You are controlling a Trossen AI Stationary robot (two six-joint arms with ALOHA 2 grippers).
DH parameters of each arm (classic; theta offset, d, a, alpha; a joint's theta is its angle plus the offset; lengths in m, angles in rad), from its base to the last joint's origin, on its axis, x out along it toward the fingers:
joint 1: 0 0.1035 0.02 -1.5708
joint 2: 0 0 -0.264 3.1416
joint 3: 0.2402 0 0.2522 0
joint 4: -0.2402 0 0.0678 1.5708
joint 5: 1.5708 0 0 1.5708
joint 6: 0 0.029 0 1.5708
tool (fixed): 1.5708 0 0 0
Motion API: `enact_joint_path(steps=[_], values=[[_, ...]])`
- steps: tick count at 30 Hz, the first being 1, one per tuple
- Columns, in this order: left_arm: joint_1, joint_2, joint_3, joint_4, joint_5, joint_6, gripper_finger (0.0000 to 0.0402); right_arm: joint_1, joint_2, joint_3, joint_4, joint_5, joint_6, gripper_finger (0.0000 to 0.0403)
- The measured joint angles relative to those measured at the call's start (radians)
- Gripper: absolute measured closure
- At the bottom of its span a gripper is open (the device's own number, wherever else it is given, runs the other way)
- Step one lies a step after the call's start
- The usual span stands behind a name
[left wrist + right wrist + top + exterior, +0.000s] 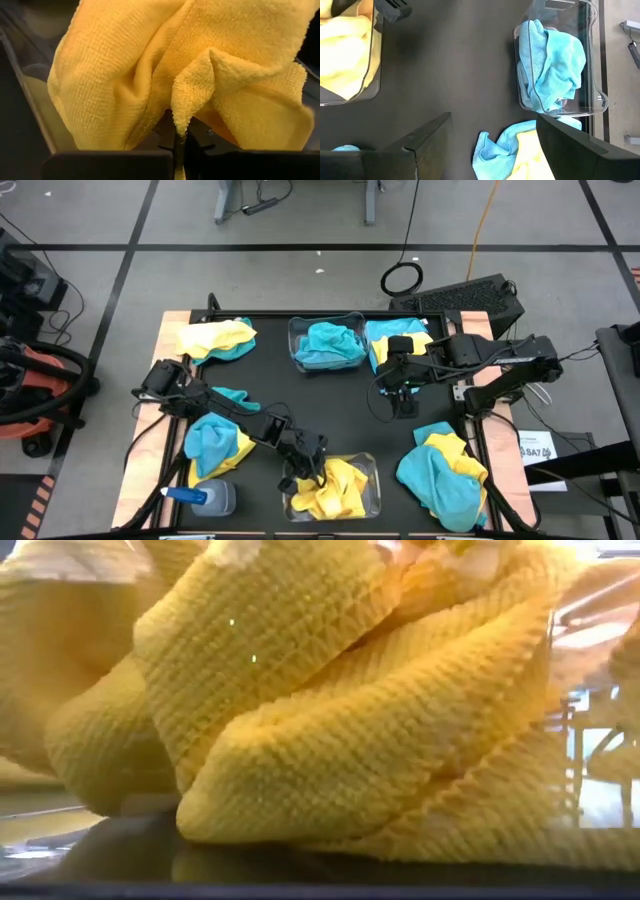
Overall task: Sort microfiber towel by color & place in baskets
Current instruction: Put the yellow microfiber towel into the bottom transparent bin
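High view: I see my left gripper (303,470) down at the near basket (372,490), which holds yellow towels (340,492). The far basket (296,332) holds turquoise towels (330,343). My right gripper (402,387) hovers over bare mat just beside a mixed heap (395,338) at the far edge.
Low view: only yellow cloth (330,730) behind the clear basket wall, filling the picture.
Left wrist view: jaws pinched shut on a fold of yellow towel (187,107) inside the basket.
Right wrist view: jaws spread wide and empty; turquoise basket (592,95) and a turquoise-and-yellow heap (505,147) ahead.
Done: each basket has cloths of a single colour, I judge.
Left: four mixed piles are unsorted: far left (215,338), near left (215,445), near right (445,470), and the far heap. Roughly midway.
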Motion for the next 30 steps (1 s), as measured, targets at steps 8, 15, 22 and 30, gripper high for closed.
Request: enact_joint_path(steps=[8, 15, 22, 30], values=[[-0.007, -0.015, 0.000, -0.030, 0.000, 0.046, 0.0291, 0.000, 0.000, 0.000, 0.001, 0.000, -0.010, 0.0122], [-0.004, -0.089, 0.017, -0.088, 0.003, 0.053, 0.0208, 0.000, 0.000, 0.000, 0.003, 0.000, -0.016, 0.0122], [-0.006, -0.224, 0.063, -0.183, 0.001, 0.099, 0.0196, 0.000, 0.000, 0.000, 0.009, 0.000, -0.030, 0.0122], [0.002, -0.392, 0.080, -0.416, -0.212, 0.152, 0.0196, 0.000, 0.000, -0.013, 0.025, 0.000, -0.038, 0.0122]])
